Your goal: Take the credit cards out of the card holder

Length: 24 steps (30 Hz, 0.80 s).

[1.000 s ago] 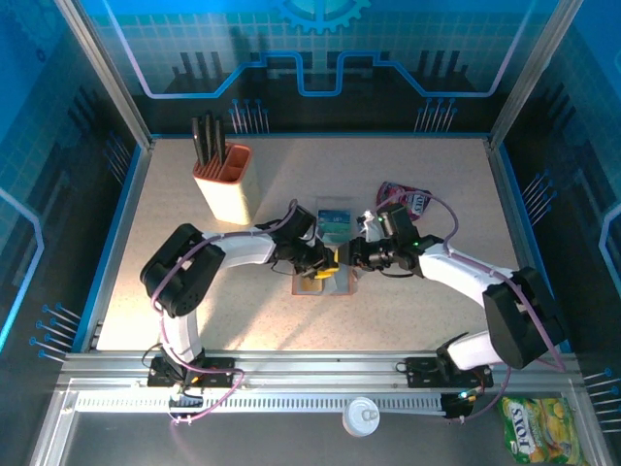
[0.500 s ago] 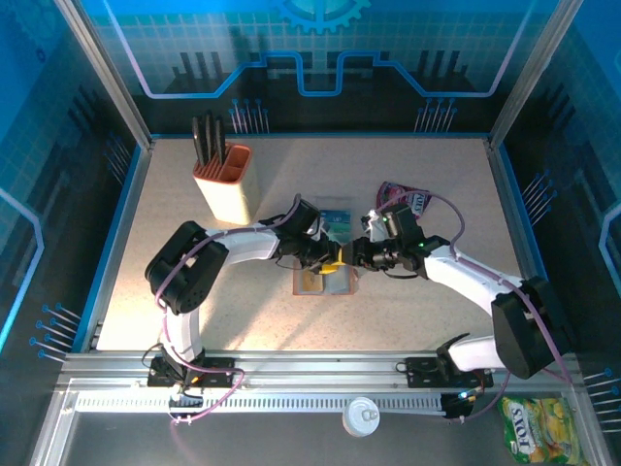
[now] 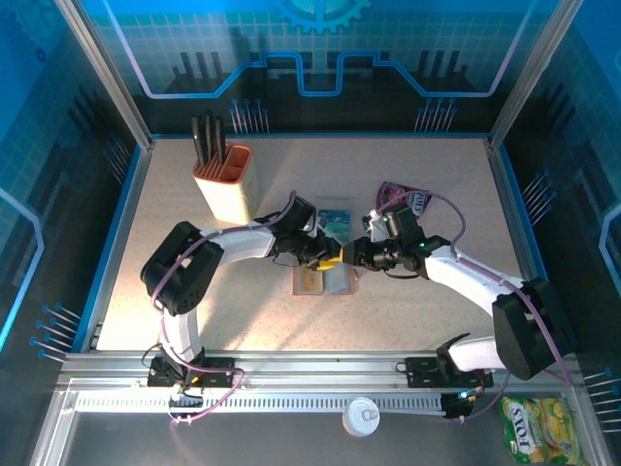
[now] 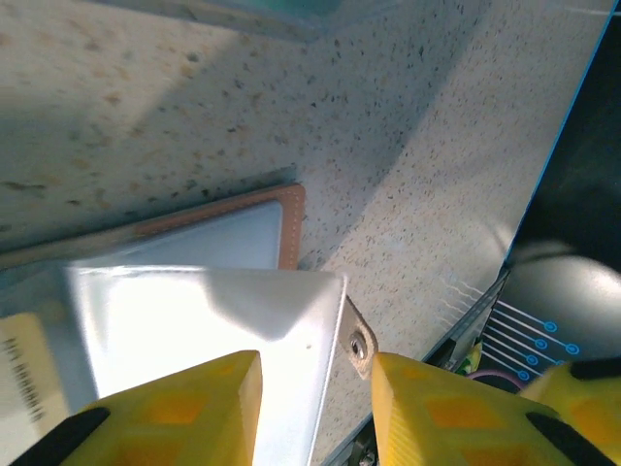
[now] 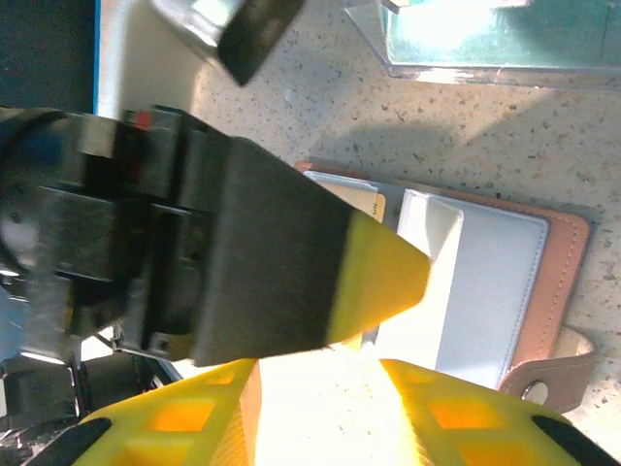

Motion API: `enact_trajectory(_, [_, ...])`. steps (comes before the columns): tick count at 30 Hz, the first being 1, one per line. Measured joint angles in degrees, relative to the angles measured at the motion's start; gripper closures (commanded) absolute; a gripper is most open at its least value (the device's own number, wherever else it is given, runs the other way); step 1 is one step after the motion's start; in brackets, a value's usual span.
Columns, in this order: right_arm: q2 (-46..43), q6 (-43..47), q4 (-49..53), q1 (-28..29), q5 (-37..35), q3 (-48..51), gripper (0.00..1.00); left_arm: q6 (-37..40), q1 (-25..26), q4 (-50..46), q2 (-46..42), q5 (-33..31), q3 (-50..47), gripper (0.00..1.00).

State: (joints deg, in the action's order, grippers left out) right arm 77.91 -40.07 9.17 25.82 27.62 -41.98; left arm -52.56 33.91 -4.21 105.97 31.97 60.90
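The card holder point(image 3: 325, 282) is lying open and flat on the table point(image 3: 194, 301), just in front of the clear case point(image 3: 335, 219). A yellow-tan card point(image 4: 24, 374) is sitting in one of its pockets. The left gripper point(image 3: 331, 260) is hanging right over the card holder. Its fingers point(image 4: 165, 413) are standing apart, and a shiny flap is lying under the gap. The right gripper point(image 3: 349, 254) is facing it, very close. Its fingers point(image 5: 466, 417) are standing apart too, but bright glare is hiding whether they are holding anything.
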Motion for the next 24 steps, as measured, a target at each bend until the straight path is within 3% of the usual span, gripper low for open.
enact_trajectory(8, [6.1, -1.0, -0.3, 1.7, 0.5, -0.7, 0.67, 0.4, -4.9, 0.0, -6.9, -0.2, -5.7, 0.65])
enact_trajectory(16, [14.6, -1.0, -0.1, 6.9, 1.2, -6.7, 0.67, 0.6, -7.2, 0.0, -10.1, -0.2, -10.4, 0.65])
enact_trajectory(24, [20.8, 0.0, 2.9, 8.2, -3.3, -9.5, 0.67, 0.6, -8.3, 0.1, -12.5, -0.9, -13.9, 0.65])
